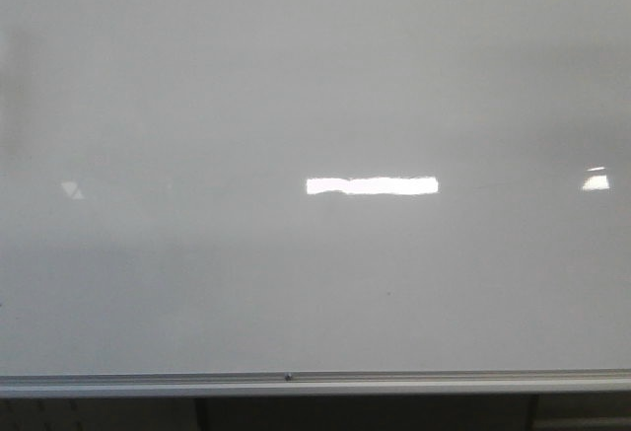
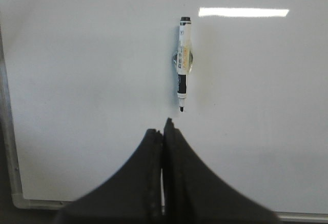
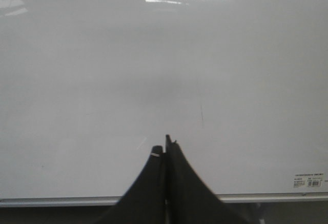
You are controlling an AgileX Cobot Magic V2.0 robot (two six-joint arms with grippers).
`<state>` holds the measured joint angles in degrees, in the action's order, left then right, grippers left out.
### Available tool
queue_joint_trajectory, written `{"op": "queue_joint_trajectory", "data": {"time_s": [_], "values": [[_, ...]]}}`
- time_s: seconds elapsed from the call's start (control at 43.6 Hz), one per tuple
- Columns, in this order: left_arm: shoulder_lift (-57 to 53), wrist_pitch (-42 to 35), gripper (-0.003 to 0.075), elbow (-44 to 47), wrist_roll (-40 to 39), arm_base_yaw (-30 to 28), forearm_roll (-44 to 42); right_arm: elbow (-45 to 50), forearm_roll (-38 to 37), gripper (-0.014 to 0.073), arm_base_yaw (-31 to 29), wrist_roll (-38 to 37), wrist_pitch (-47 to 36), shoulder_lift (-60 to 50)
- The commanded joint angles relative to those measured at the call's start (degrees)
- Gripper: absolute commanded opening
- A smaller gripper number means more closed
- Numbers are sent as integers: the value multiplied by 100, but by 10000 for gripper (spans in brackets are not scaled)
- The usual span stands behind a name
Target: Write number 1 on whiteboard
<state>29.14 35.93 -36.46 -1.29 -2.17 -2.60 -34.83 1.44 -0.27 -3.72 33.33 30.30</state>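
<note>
Front view: only the whiteboard (image 1: 315,106), glossy pale grey, silver frame edge along the near side, bright glare patches across the middle; no arm or gripper in sight, no stroke to be made out.

Left wrist view: left gripper (image 2: 165,129) closed, dark fingers (image 2: 148,183) pressed together, holding nothing. Just ahead of the fingertips, a marker (image 2: 183,62) lying on the whiteboard (image 2: 77,80), white barrel with black bands, uncapped tip pointing back toward the gripper and close to it but apart from it. Metal frame corner of the board behind and to one side of the fingers.

Right wrist view: right gripper (image 3: 166,147) closed as well, fingers (image 3: 154,193) together, empty. Ahead of the fingertips and slightly to the side, a faint thin near-vertical mark on the whiteboard (image 3: 77,80); very pale, hard to read. Small printed label (image 3: 309,180) near the board's frame edge, well to the side of the gripper.
</note>
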Motion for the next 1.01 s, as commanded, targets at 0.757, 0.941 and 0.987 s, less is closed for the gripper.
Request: {"op": "queue_joint_trajectory", "data": {"time_s": [0.757,0.941,0.987], "values": [[1278,-440,566,-264,184,580,-56,-51,-67,580,-15,40,-491,383],[2065,-557,566,-598,184,551,-246,-51,-67,580,-15,40,-588,383],[2315,-597,566,-733,129,445,-246,-51,-67,580,-15,40,-588,383]]}}
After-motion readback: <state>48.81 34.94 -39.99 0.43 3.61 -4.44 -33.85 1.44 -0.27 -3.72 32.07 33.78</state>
